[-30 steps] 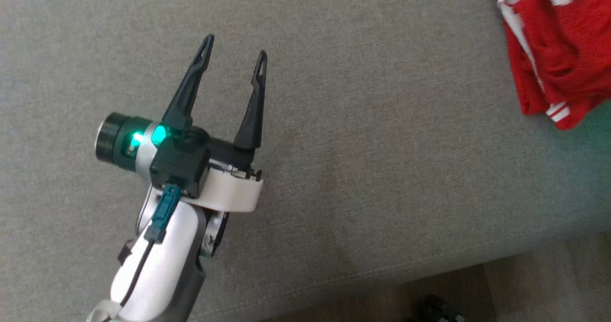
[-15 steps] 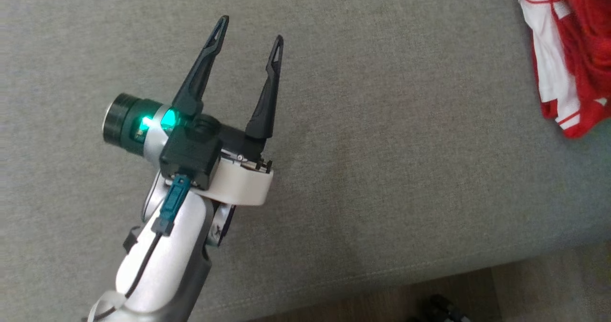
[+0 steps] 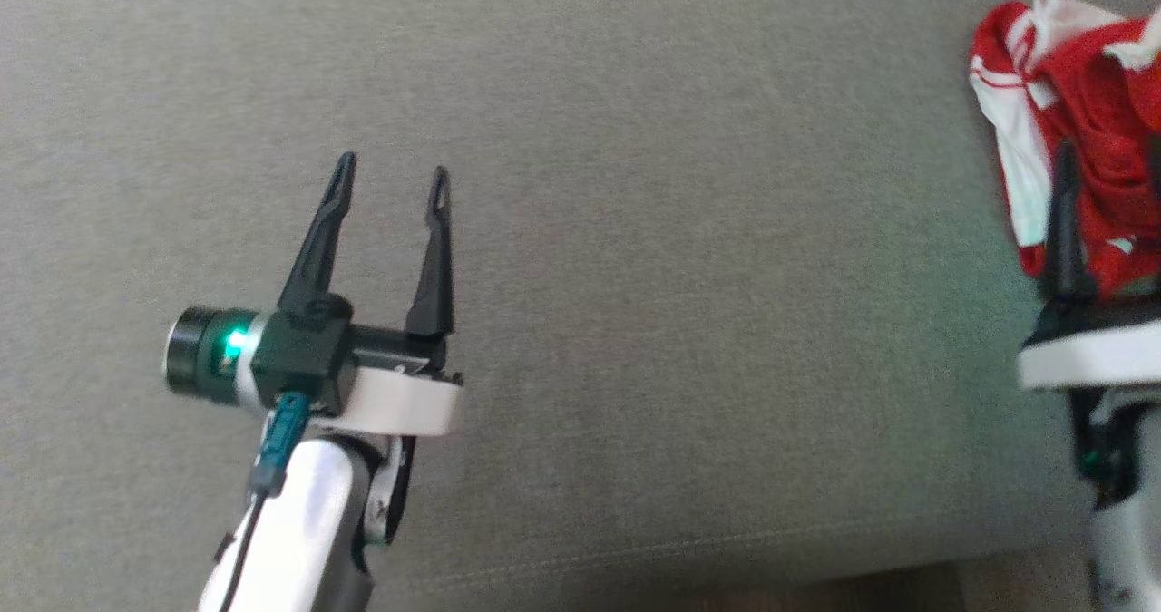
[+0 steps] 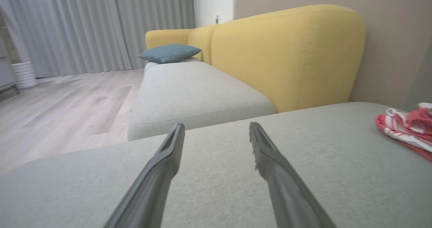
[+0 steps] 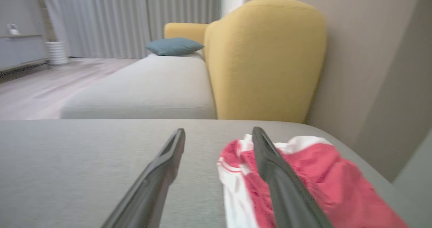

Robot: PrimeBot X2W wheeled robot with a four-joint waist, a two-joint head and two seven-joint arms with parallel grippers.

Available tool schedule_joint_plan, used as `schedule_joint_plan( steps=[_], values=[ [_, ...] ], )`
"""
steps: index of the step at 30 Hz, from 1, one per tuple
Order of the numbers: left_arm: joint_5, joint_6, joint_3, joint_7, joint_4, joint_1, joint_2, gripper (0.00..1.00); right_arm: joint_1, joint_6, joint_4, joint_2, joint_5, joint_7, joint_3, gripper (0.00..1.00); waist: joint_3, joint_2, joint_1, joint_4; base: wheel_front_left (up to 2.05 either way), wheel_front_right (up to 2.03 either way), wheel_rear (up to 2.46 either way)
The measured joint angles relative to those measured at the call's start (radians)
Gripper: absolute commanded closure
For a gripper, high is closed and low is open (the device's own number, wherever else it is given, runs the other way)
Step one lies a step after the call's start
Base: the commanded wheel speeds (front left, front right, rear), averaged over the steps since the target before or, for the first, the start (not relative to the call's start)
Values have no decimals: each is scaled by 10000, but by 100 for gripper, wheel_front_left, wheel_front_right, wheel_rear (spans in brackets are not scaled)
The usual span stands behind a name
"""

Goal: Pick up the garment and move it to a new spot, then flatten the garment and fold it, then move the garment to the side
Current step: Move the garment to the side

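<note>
The garment, red with white stripes, lies crumpled at the far right of the grey cushion. My right gripper stands open at the garment's near edge. In the right wrist view the right gripper has nothing between its fingers, and its right finger crosses in front of the garment. My left gripper is open and empty over bare cushion, well to the left of the garment. From the left wrist, the left gripper points across the cushion, with the garment at the right edge.
The cushion's front edge runs along the bottom, with wooden floor below it. Beyond the cushion stand a yellow sofa back, a pale seat with a teal pillow, grey curtains and a wall on the right.
The head camera has shifted. My right gripper has come into sight at the lower right, beside the garment. The garment looks about as bunched as before. The left gripper stays open.
</note>
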Motion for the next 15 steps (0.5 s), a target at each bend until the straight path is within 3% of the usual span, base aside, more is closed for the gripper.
schedule_joint_plan(
  steps=[7, 15],
  values=[
    [-238, 259, 596, 0, 111, 688, 48, 0, 1429, 0, -1789, 1220, -6, 518, 437, 0, -587, 0, 0, 705, 0, 0, 0],
    [-504, 228, 1081, 2, 435, 1583, 318, 0, 2387, 0, -2452, 1586, -82, 1099, 460, 0, -1391, 0, 0, 1216, 0, 0, 0]
  ],
)
